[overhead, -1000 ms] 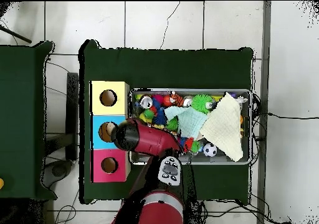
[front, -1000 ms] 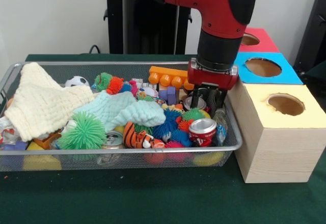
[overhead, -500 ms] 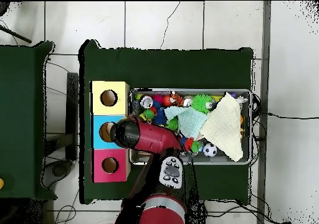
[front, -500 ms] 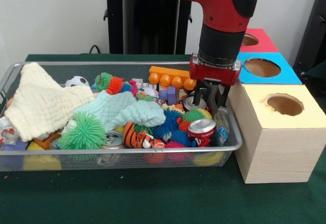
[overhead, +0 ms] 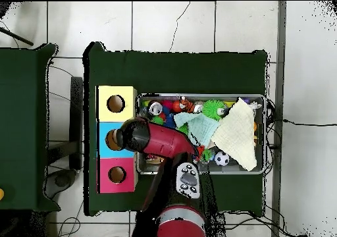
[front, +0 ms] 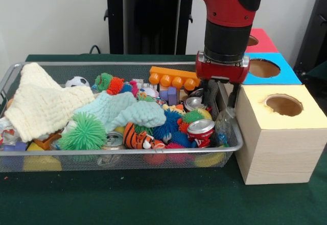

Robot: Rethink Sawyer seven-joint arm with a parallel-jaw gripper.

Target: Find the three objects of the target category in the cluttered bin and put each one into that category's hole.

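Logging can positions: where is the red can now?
Front view: the red can lies at the bin's right end near the front rim, beside the blue spiky ball.

We are reaching our red and black arm [front: 225,10] down from above in the front view, its black wrist section pointing straight down and ending in a red collar. Below the collar our gripper [front: 221,102] is hanging upright with its two dark fingers [front: 233,98] spread apart, and we are seeing open space between them. In the overhead view our arm [overhead: 158,141] is stretching out from the base at the bottom edge and bending at the elbow, and it is hiding the gripper beneath it.
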